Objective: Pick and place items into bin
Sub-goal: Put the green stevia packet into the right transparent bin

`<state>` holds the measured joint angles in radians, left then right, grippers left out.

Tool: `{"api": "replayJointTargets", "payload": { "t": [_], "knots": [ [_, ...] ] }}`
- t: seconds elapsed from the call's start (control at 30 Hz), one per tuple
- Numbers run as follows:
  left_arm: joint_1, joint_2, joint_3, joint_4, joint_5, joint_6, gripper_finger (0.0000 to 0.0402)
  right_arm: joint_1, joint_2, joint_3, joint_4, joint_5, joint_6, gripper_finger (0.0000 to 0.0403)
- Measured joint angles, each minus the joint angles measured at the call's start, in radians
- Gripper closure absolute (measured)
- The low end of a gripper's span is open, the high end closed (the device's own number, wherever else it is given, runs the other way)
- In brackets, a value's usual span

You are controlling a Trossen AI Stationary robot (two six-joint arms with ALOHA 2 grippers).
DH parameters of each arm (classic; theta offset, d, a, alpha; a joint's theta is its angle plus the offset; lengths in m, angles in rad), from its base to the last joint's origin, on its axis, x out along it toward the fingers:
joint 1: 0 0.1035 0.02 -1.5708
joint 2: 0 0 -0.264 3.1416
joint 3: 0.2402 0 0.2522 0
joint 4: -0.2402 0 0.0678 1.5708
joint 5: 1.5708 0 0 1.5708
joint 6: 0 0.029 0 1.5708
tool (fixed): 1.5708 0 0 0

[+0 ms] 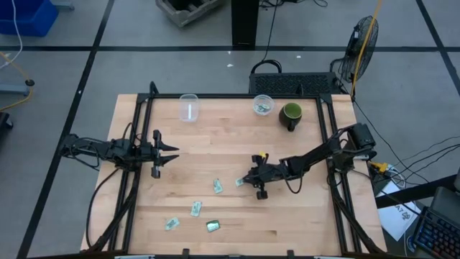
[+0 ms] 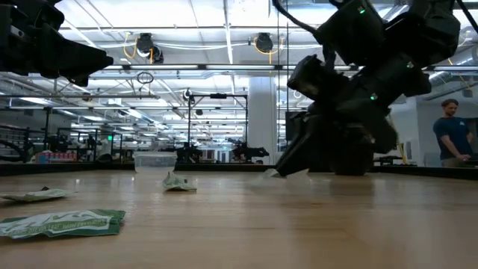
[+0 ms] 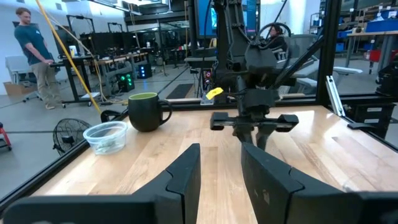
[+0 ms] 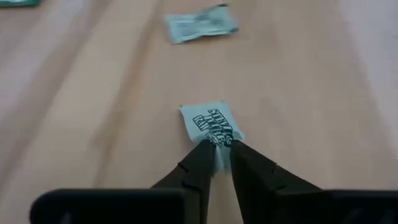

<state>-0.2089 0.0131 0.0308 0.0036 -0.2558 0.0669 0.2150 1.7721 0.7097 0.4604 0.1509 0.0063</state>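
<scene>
Small flat packets lie on the wooden table: pale ones (image 1: 218,186), (image 1: 195,208), (image 1: 171,224) and a darker green one (image 1: 213,226). My right gripper (image 1: 246,180) (image 4: 216,152) is low over the table's middle, shut on another pale mint packet (image 4: 211,124) (image 1: 239,183). A second pale packet (image 4: 200,25) lies beyond it. My left gripper (image 1: 171,152) (image 3: 221,168) hovers open near the left side, touching nothing. A clear cup (image 1: 262,105) at the far edge has packets in it. My right gripper pinches the mint packet by its near edge (image 4: 214,144) between its two fingertips (image 4: 200,158). The fingers slant down from the table's right side. The rest of the packet (image 4: 208,118) lies flat out in front of the fingers, seemingly on the wood.
A dark green mug (image 1: 290,115) stands by the clear cup at the far right. Another clear cup (image 1: 188,108) stands at the far left. A black frame (image 1: 136,108) edges the table. A person (image 2: 452,134) stands in the room beyond. Bare wood lies between the arms.
</scene>
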Motion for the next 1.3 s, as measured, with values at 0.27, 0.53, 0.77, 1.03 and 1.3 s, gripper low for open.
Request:
{"api": "replayJointTargets", "payload": {
  "t": [0.27, 0.53, 0.77, 1.03, 1.3],
  "knots": [
    [0.0, 0.0, 0.0, 0.0, 0.0, 0.0, 0.0279, -0.076, 0.0, 0.0, 0.052, 0.011, 0.0, 0.0364],
    [0.0, 0.0, 0.0, 0.0, 0.0, 0.0, 0.0279, -0.17, 0.0, 0.001, 0.084, 0.013, 0.0, 0.0379],
    [0.0, 0.0, 0.0, 0.0, 0.0, 0.0, 0.0279, -0.259, -0.044, 0.002, 0.113, 0.031, 0.0, 0.0393],
    [0.0, 0.0, 0.0, 0.0, 0.0, 0.0, 0.0279, -0.344, -0.158, 0.002, 0.092, 0.229, -0.053, 0.0402],
    [0.0, 0.0, 0.0, 0.0, 0.0, 0.0, 0.0279, -0.446, -0.229, 0.002, 0.067, 0.354, -0.125, 0.0402]
  ]
}}
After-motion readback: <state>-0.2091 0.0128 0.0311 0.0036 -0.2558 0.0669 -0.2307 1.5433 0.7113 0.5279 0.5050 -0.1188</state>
